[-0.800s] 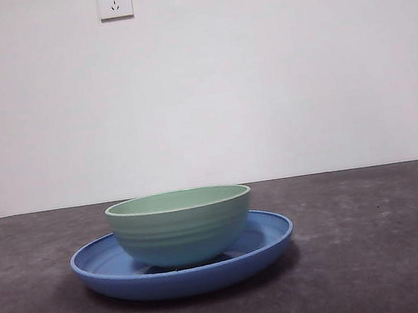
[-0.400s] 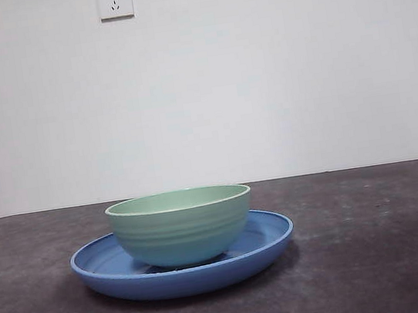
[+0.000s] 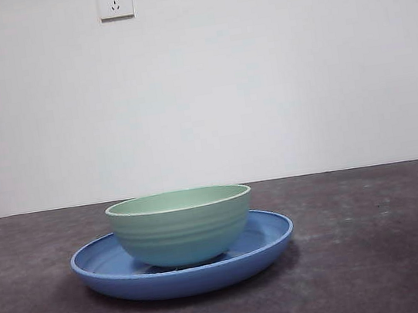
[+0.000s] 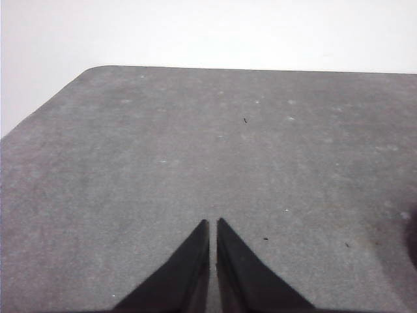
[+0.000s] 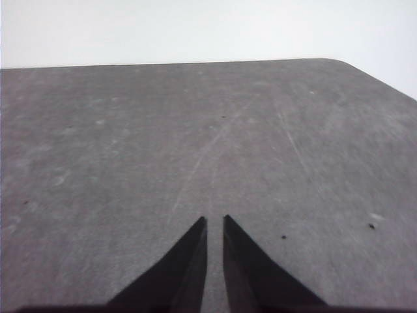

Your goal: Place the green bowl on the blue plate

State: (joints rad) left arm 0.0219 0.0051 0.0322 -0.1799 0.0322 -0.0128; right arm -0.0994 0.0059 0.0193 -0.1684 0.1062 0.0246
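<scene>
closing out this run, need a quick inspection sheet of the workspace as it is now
surface: dark grey table, faintly scuffed and speckled
job's things: green bowl sits upright on the blue plate, about centred
clutter: nothing seen
grippers: left gripper and right gripper both shut, holding nothing, over bare table away from the dishes
cables: nothing seen
surroundings: plain white wall with a wall socket
</scene>
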